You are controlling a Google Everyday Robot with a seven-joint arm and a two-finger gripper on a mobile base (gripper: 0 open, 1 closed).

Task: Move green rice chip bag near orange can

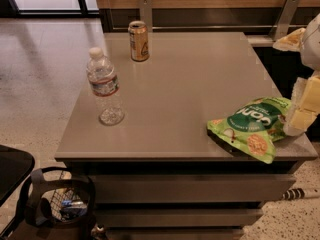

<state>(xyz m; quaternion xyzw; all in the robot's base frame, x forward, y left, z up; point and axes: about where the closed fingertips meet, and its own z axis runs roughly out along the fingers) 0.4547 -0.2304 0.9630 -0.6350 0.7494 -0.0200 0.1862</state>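
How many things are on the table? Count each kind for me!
Water bottles: 1, the clear water bottle
Cans: 1, the orange can
Snack bags: 1, the green rice chip bag
Total: 3 things on the table
Not counted: the gripper, at the table's right edge beside the bag's right end.

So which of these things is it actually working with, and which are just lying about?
In the job: green rice chip bag, front right; orange can, at the back; pincer, at the bag's right end.
Lying about: water bottle; basket on the floor.
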